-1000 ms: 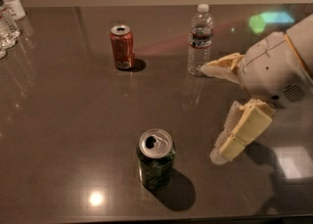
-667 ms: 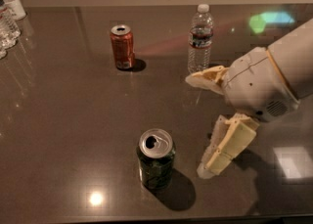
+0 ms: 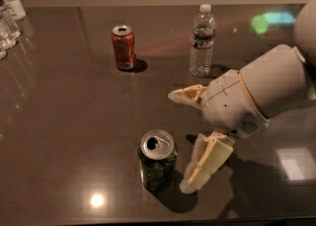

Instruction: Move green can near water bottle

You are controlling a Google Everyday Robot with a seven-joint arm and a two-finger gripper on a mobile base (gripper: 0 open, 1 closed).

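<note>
No legible text, brand or number is recorded on the green can point(image 3: 158, 163), water bottle point(image 3: 202, 40) or red can point(image 3: 123, 47). The gripper point(image 3: 178, 140) is noted near the table's front edge, fingers spread, beside the green can.

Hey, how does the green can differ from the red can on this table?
The green can is dark green and stands toward the front of the table. The red can is red-orange and stands farther back, left of the water bottle. The open gripper sits just right of the green can, well away from the red can. Both cans are upright with silver tops.
</note>
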